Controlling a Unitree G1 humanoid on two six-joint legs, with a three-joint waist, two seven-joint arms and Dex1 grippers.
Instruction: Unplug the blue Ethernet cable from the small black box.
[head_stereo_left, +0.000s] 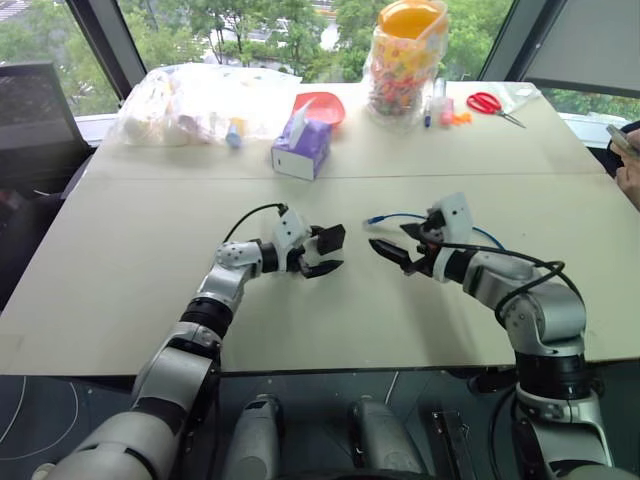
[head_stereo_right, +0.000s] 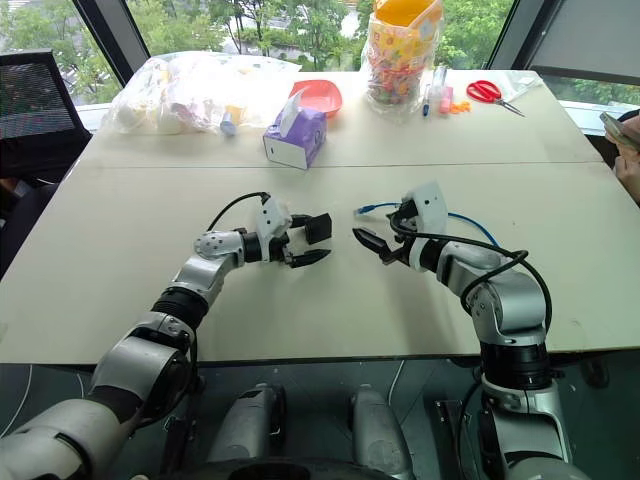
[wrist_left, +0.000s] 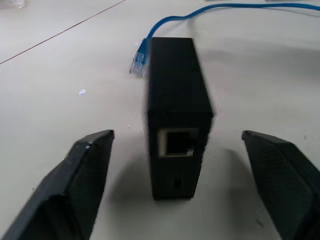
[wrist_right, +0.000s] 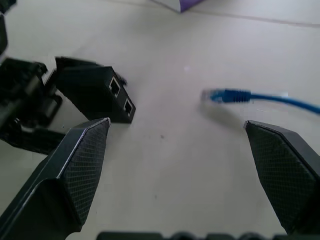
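Note:
The small black box (wrist_left: 175, 100) rests on the beige table, its empty port facing my left wrist camera. My left gripper (head_stereo_left: 335, 255) is open, a finger (wrist_left: 75, 180) on either side of the box without touching it. From the right wrist the box (wrist_right: 97, 92) shows two empty ports. The blue Ethernet cable (head_stereo_left: 400, 216) lies loose on the table, its clear plug (wrist_right: 210, 95) a short way from the box and out of it. My right gripper (head_stereo_left: 392, 240) hovers open to the right of the box and holds nothing.
At the back of the table are a purple tissue box (head_stereo_left: 302, 148), a red bowl (head_stereo_left: 325, 104), a clear plastic bag (head_stereo_left: 200, 100), a jar of sweets (head_stereo_left: 405, 60) and red scissors (head_stereo_left: 490, 103). A person's hand (head_stereo_left: 628, 165) shows at the right edge.

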